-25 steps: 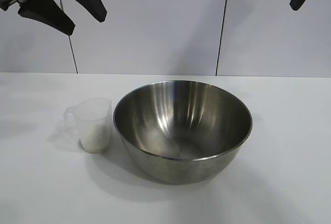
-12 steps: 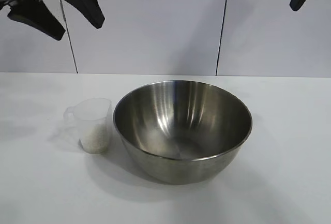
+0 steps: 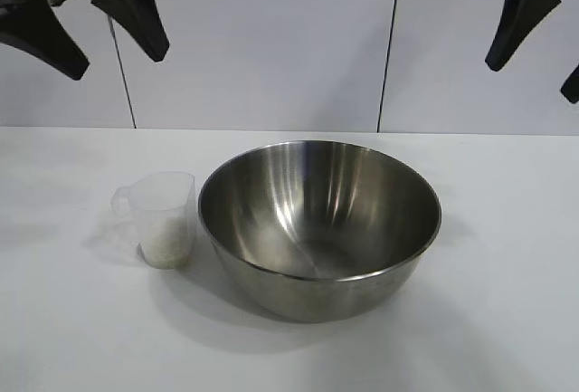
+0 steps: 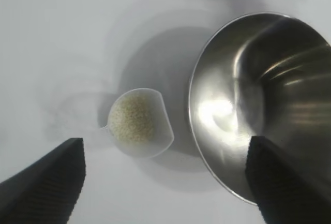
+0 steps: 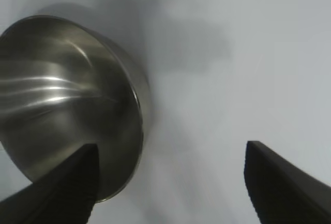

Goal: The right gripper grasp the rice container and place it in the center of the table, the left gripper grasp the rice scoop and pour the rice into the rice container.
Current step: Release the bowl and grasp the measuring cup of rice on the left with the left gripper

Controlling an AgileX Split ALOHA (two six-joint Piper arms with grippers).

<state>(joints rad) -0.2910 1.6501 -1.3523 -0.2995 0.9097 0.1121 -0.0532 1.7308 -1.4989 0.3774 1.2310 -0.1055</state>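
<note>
Steel rice container [image 3: 319, 227] below, between left gripper [image 3: 98, 34] and right gripper [image 3: 536, 59]; both spread, empty.

Setting: a robot test bench in a lab-type room, not a lived-in kitchen. Evidence: plain matte white counter [image 3: 507, 320], bare apart from two props. Backdrop is flat white wall panels [image 3: 262, 48] split by thin dark vertical seams, with no cupboards, tiles or appliances in view. Two black robot arms hang in from the upper corners, left gripper [image 3: 86, 34] and right gripper [image 3: 543, 52]. Props are kitchen items only: a steel rice container [image 3: 319, 229] and a clear plastic rice scoop [image 3: 163, 220] holding rice [image 3: 168, 245].
</note>
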